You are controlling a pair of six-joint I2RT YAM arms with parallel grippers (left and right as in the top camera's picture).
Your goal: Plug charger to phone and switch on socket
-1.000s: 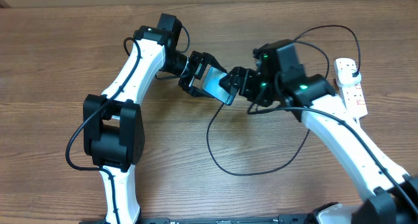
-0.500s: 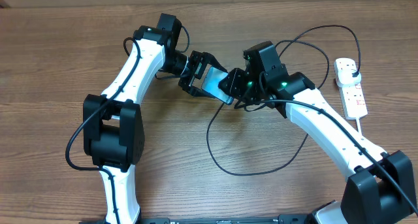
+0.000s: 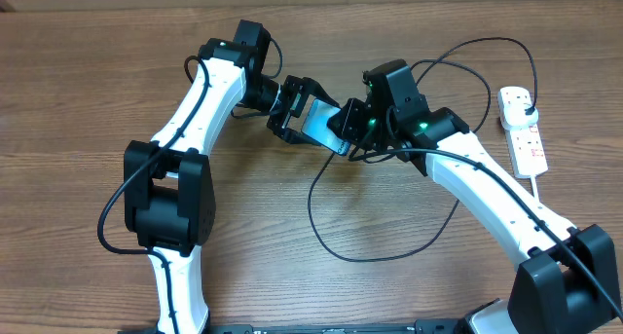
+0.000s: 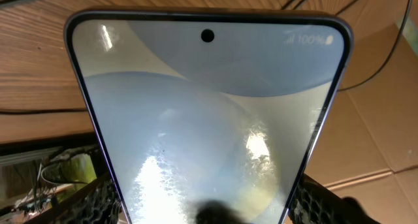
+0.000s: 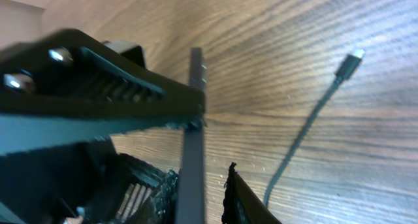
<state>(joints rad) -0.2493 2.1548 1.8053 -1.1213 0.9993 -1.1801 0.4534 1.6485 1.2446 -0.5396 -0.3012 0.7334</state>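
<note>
Up off the brown wooden counter (image 3: 78, 100): slim dark-framed smartphone (image 3: 319, 127), pinched by its sides in the left claw (image 3: 297, 115). Right claw (image 3: 350, 122) set close around its thin edge; cannot tell whether pressing. Best done by steadying the handset, then bringing the thin black charger cable (image 3: 326, 227), connector tip (image 5: 349, 63) loose on the wood, squarely to the port. Count: one smartphone, one cable, one white power strip (image 3: 522, 129), two claws.

Lit phone (image 3: 321, 128) aloft; charger tip (image 5: 348, 63) loose; white socket (image 3: 523, 134) apart.
</note>
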